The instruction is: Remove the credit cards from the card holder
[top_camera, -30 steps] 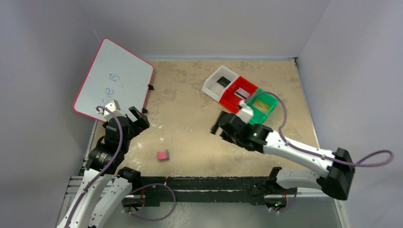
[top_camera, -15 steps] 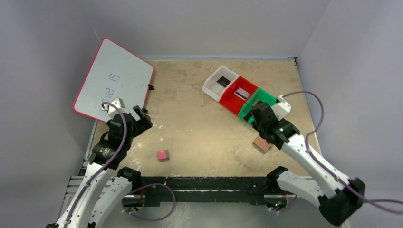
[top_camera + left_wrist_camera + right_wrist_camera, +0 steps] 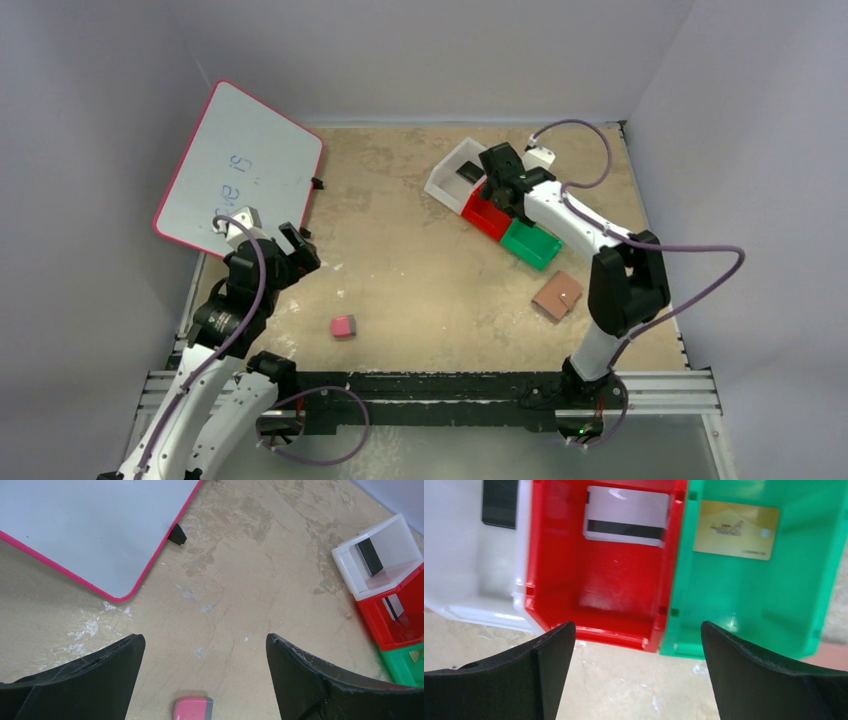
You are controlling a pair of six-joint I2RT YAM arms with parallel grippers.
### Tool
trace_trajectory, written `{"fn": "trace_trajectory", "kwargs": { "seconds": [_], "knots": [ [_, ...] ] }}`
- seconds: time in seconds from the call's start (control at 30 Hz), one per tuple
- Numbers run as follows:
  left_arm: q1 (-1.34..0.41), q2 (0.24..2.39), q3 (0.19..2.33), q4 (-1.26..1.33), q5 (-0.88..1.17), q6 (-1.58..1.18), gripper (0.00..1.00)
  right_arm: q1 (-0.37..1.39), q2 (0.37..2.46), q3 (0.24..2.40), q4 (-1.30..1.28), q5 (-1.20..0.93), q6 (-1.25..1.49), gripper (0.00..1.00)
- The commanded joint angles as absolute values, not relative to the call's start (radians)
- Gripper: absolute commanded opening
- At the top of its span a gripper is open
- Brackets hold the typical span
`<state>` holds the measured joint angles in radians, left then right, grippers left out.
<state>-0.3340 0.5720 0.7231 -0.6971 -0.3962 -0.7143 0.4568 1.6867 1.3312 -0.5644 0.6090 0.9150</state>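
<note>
Right end effector [image 3: 636, 630] is spread wide, empty, over the bins [image 3: 614, 585], upper centre of top view. Left end effector [image 3: 205, 640] is also wide, empty. 3 credit cards [image 3: 626, 515] are binned. Card holder [image 3: 557, 296] is on the tabletop [image 3: 420, 270], lower right. Risk: bin wall gets clipped by a finger, cards get spilled.

Arms [image 3: 570, 215] white-shelled, black joints; purple cables [image 3: 575, 123] looping; tool fingers [image 3: 100, 680] black, scuffed.
</note>
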Motion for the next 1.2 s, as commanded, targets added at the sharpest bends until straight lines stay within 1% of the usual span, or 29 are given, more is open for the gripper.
{"fn": "trace_trajectory", "kwargs": {
  "seconds": [0.0,0.3,0.47,0.57,0.8,1.0,1.17],
  "knots": [
    [-0.33,0.591,0.725,-0.662,-0.4,-0.709,0.91,0.456,1.744,1.458,-0.541,0.601,0.86,0.95],
    [-0.331,0.585,0.729,-0.674,-0.422,-0.719,0.91,0.456,1.934,1.652,-0.525,0.558,0.808,0.92],
    [-0.331,0.57,0.732,-0.68,-0.432,-0.723,0.91,0.456,2.007,1.693,-0.514,0.55,0.785,0.85],
    [-0.332,0.562,0.73,-0.678,-0.429,-0.722,0.91,0.456,2.03,1.705,-0.495,0.548,0.768,0.82],
    [-0.331,0.57,0.73,-0.675,-0.415,-0.719,0.91,0.471,2.066,1.708,-0.505,0.529,0.775,0.82],
    [-0.332,0.568,0.729,-0.676,-0.414,-0.719,0.91,0.505,2.07,1.659,-0.473,0.477,0.752,0.8],
    [-0.332,0.566,0.73,-0.676,-0.414,-0.719,0.91,0.546,2.082,1.644,-0.489,0.498,0.76,0.79]
  ]
}}
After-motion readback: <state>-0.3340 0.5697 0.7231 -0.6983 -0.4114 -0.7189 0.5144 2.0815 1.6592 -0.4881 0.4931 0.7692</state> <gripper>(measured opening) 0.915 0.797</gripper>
